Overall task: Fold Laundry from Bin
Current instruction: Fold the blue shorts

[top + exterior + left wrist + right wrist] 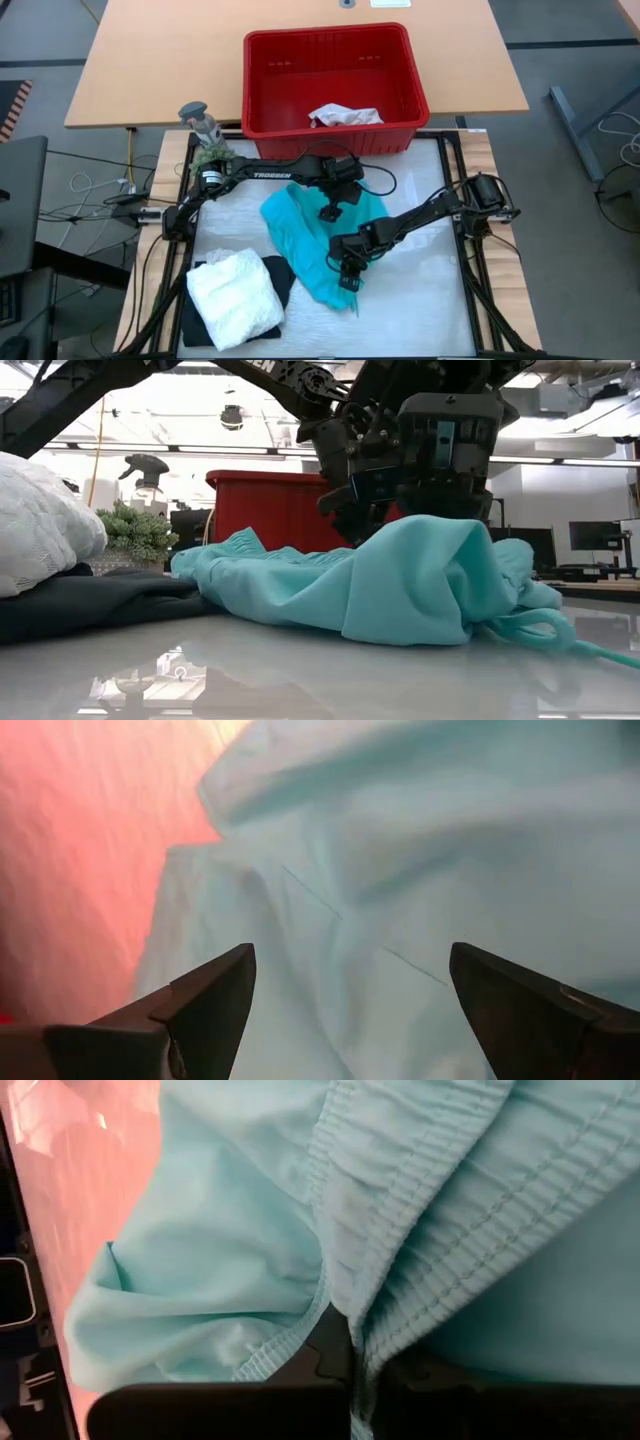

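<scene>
Teal cloth [300, 235] fills most of what I see up close: the garment lies rumpled on the white table [420, 300], and I use it as my landmark. My right gripper [348, 270] sits at its near edge with the fingers pinched shut on a gathered, elastic-ribbed fold of the fabric, which bunches over the fingers in the right wrist view. My left gripper [329, 212] hangs just above the far part of the same garment, fingers [215, 1000] spread wide and holding nothing, teal cloth showing between them. To the left of the teal garment, and touching it, a black garment [275, 280] lies flat with a folded white lacy piece [235, 295] on top. Beyond the teal garment stands the red bin [330, 80], one crumpled white item [345, 116] inside it. Left of the bin I see a small green plant [212, 155] and a spray bottle [200, 118]. Behind everything, bright ceiling lights and dark monitors [595, 540].
</scene>
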